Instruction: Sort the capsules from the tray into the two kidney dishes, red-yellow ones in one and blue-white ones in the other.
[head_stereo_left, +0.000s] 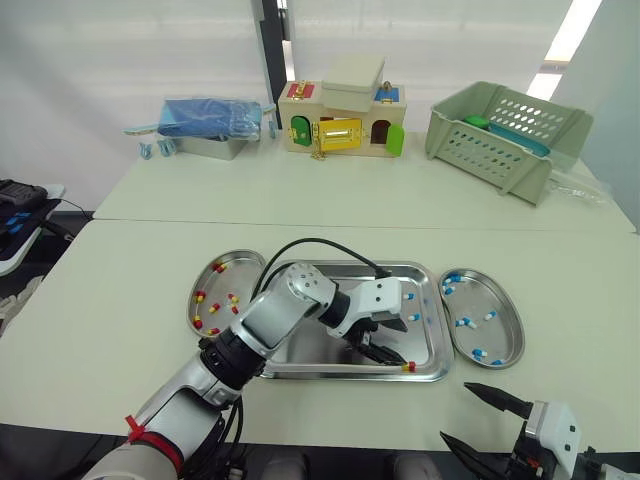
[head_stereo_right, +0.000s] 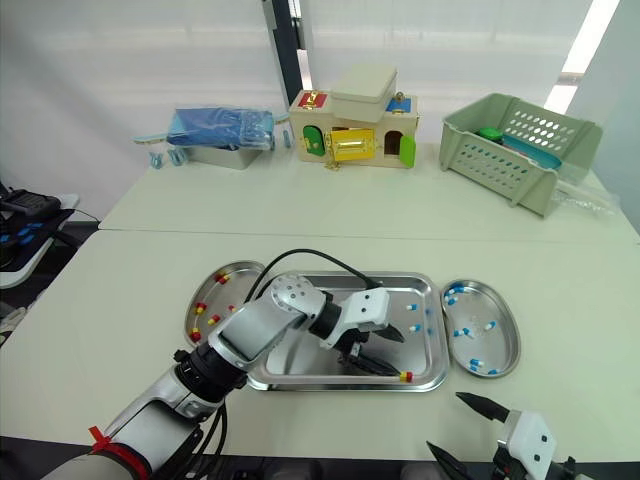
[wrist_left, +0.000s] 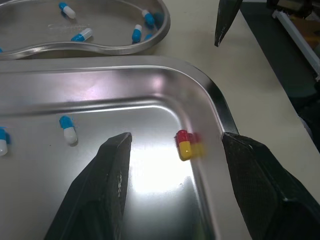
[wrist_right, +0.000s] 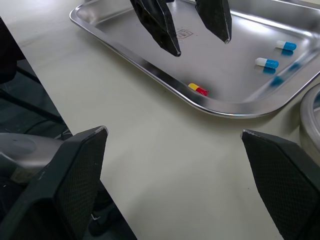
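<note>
Nearest to me, at about 5 o'clock, my right claw (head_stereo_left: 455, 410) is hanging just above the bare surface (head_stereo_left: 120, 300). Its two fingers are spread wide and are holding nothing. I think it is waiting there so it is out of the way of my other arm.

A bit farther out, my left claw (wrist_left: 176, 135) is reaching down into the tray (head_stereo_left: 330, 374). Its fingers are spread apart too, with nothing between them yet. One red-yellow capsule (wrist_left: 184, 145) is lying in the tray's 5 o'clock corner, right up against the sloping wall. My left claw is pointing at it, with one finger on each side, so I think I am getting ready to pinch it. The wall is close, so one finger may be bumping the rim if I am not careful.

A few blue-white capsules (head_stereo_left: 411, 307) are lying on the 3 o'clock side of the tray, apart from the red-yellow one.

At the tray's 9 o'clock, the left dish (head_stereo_left: 245, 275) is holding red-yellow ones. At its 3 o'clock, the right dish (head_stereo_left: 505, 330) is holding blue-white ones. Both dishes are sitting just beside the tray, so each trip is short. I am guessing the job is mostly done.

Far off, toward 12 o'clock, a toy house (head_stereo_left: 345, 120), a green basket (head_stereo_left: 505, 140) and a blue bundle (head_stereo_left: 210, 118) are sitting well apart from my work.
</note>
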